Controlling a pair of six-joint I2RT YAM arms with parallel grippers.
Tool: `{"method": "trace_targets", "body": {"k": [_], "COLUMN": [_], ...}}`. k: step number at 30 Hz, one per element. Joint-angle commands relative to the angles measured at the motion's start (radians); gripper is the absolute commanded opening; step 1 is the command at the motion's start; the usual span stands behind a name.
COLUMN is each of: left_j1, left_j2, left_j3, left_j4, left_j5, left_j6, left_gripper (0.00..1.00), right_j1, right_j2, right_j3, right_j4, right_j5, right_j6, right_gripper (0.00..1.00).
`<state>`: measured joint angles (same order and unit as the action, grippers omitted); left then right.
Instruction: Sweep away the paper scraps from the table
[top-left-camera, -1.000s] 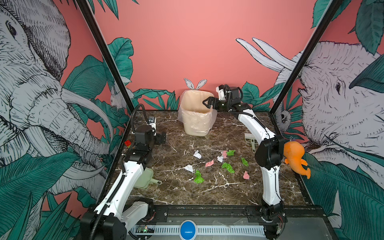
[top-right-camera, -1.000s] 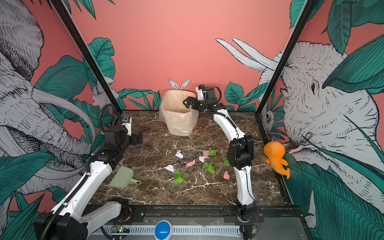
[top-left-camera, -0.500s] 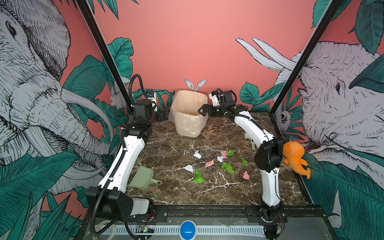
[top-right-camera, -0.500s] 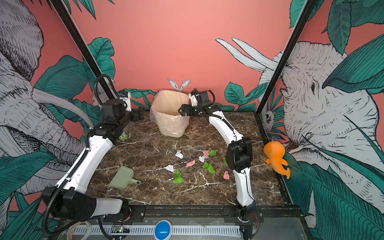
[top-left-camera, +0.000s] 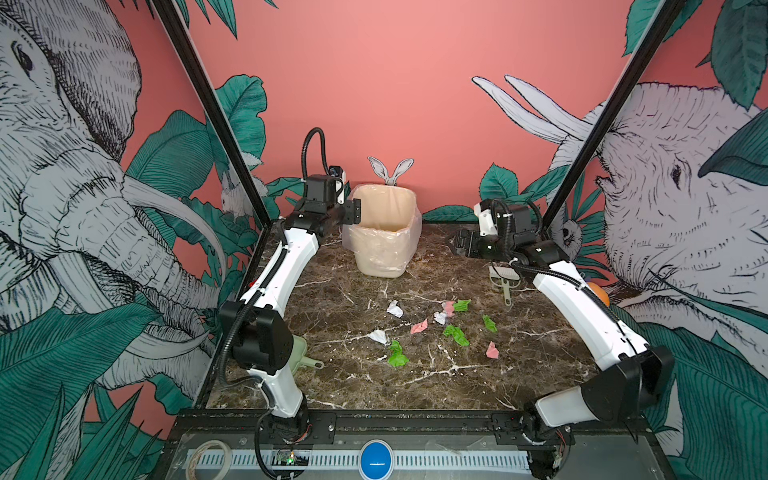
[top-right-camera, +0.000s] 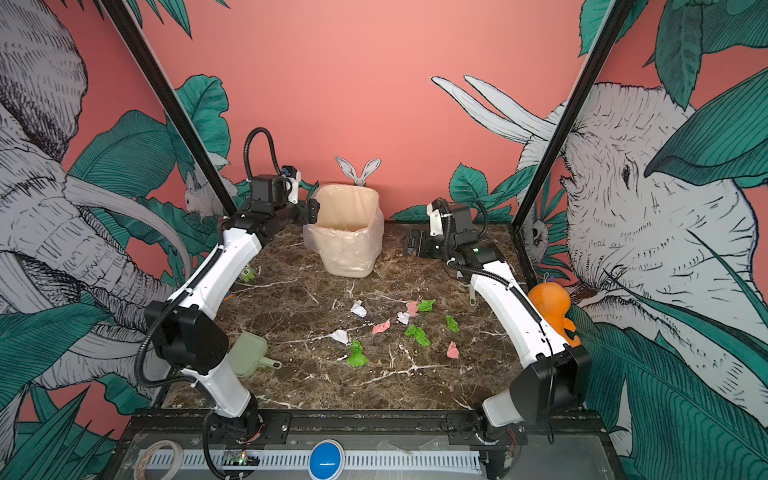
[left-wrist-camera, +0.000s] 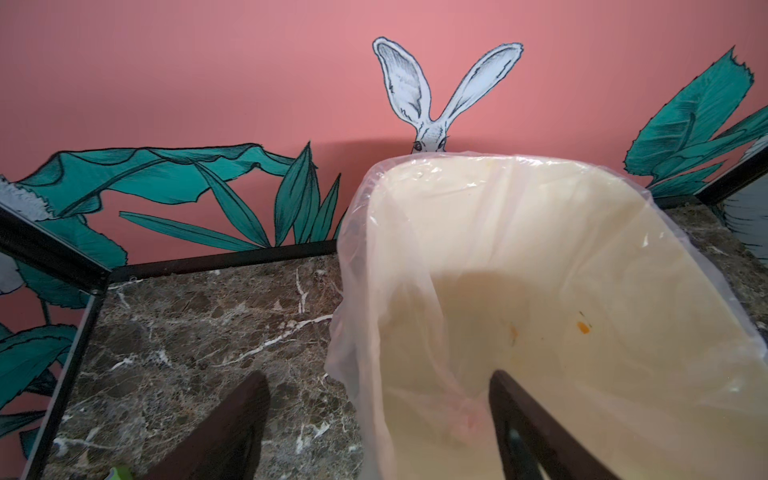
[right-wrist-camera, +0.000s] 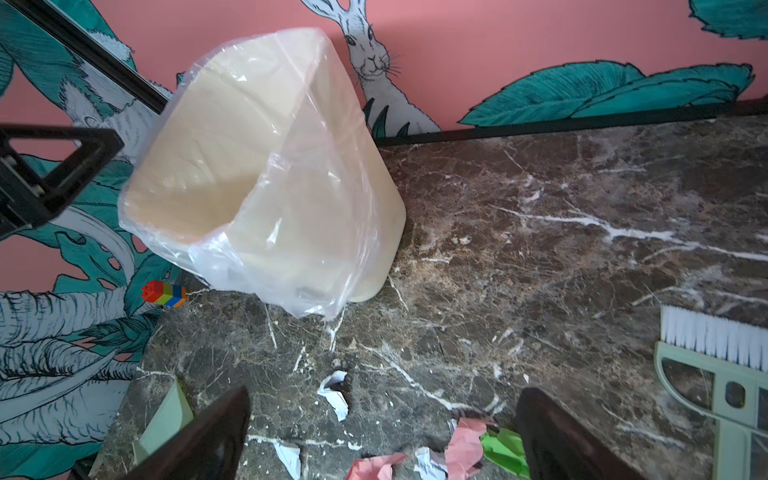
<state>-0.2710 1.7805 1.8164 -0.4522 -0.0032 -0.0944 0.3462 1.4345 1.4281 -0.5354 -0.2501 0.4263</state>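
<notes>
Several crumpled paper scraps, green (top-left-camera: 456, 334), pink (top-left-camera: 492, 350) and white (top-left-camera: 395, 308), lie scattered mid-table (top-left-camera: 353, 386) in both top views; the right wrist view shows a pink one (right-wrist-camera: 465, 444) and a white one (right-wrist-camera: 334, 395). My left gripper (top-left-camera: 355, 212) (left-wrist-camera: 376, 374) is open, its jaws straddling the left rim of the lined cream bin (top-left-camera: 386, 245) (left-wrist-camera: 540, 270), one finger outside and one inside. My right gripper (top-left-camera: 457, 245) (right-wrist-camera: 382, 390) hangs open and empty at the back right, apart from the bin (right-wrist-camera: 266, 187).
A light green dustpan (top-right-camera: 249, 355) lies at the front left, partly behind my left arm. A green brush (top-left-camera: 505, 278) (right-wrist-camera: 715, 361) lies at the back right under my right arm. A coloured block (right-wrist-camera: 164, 294), a small green figure (top-right-camera: 248, 274) and an orange toy (top-right-camera: 550, 307) sit at the sides.
My left arm swung from the left side up to the bin's left rim, and its jaws narrowed a little. My right gripper left the bin's right rim and drew back right and down. The bin shifted left.
</notes>
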Motion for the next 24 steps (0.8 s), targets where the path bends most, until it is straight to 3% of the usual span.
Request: {"method": "trace_targets", "body": {"k": [1,10,15,24], "left_j1": [-0.009,-0.014,-0.013,-0.016], "left_j2": [0.029,0.141,0.167,0.208], "left_j3": [0.093,0.247,0.282,0.318], "left_j4": [-0.107,-0.266,-0.284,-0.308], "left_j5": [-0.007,-0.049,-0.058,-0.053], "left_j6": [-0.007,-0.056,-0.067,-0.097], "left_gripper": [0.79,0.68,0.55,0.43], "right_j1": [-0.015,-0.020,-0.020,-0.019], "right_j2": [-0.046,-0.060,-0.057,-0.068], "right_j3": [-0.040,-0.055,-0.052,-0.071], "right_j4": [-0.027,-0.043,-0.040,-0.034], "right_j5": [0.021,0.011,0.008,0.006], "right_j6": [0.021,0.032,0.035,0.038], "right_gripper": [0.99,0.99,0.99,0.99]}}
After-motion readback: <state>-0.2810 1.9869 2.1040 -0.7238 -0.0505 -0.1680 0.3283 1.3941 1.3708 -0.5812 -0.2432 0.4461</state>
